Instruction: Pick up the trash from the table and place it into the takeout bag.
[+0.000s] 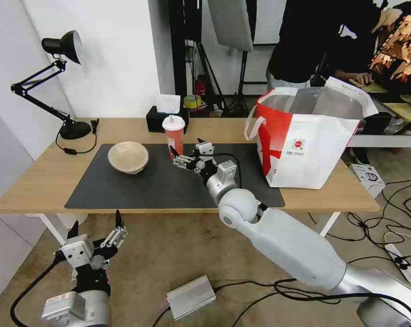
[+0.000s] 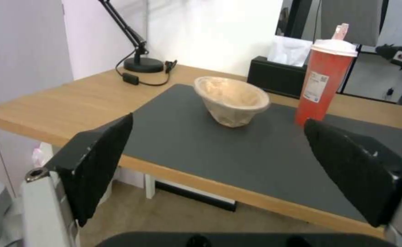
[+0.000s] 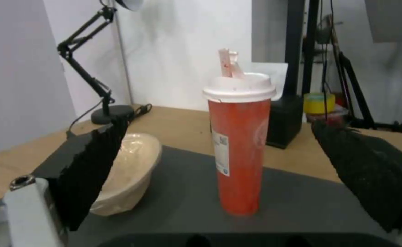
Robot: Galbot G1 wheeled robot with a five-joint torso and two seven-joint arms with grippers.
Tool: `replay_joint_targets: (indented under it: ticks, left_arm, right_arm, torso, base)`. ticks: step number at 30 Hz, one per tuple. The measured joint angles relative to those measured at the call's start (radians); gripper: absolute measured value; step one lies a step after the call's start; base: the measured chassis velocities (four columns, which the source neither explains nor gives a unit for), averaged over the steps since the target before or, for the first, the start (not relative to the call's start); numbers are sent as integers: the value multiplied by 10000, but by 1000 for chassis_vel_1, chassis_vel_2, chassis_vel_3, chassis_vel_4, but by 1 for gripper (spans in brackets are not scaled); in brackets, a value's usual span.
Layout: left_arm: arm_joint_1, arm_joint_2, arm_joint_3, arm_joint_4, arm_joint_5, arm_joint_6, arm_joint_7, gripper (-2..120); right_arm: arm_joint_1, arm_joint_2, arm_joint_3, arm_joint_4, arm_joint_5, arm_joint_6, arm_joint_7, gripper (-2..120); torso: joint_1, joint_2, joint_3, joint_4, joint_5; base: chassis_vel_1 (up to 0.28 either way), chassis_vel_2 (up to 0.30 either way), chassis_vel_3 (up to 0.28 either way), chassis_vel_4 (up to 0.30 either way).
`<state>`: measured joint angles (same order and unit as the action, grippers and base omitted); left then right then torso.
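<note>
A: Where's the trash?

B: The red drink cup [image 1: 174, 134] stands upright on the dark grey mat [image 1: 160, 190], a little above the middle of the head view. The beige paper bowl [image 1: 128, 156] sits on the mat too, apart from the cup, further toward the left of the frame.

A: And the right gripper [image 1: 177, 159]?

B: Just beside the cup's upper part, fingers spread wide and not touching it. From the right wrist, the cup [image 3: 240, 144] stands between the two open fingers [image 3: 91, 164].

A: The bag?

B: The takeout bag [image 1: 305, 141] stands open at right of centre, on the table [image 1: 42, 181].

A: The other arm?

B: The left gripper [image 1: 96, 231] hangs at lower left, below the table edge, also wide open.
</note>
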<state>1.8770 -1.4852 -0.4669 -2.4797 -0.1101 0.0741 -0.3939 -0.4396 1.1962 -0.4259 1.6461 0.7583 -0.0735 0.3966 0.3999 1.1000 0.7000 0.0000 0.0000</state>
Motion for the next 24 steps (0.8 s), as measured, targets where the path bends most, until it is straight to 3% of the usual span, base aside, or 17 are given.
replay_joint_targets:
  ticks: [24]
  left_arm:
    - [28, -36, 21, -6, 40, -27, 28, 100]
  right_arm:
    - [320, 887, 438, -1403, -54, -216, -48, 100]
  torso:
    - [0, 1, 0, 0, 0]
  base:
    - [0, 0, 0, 0]
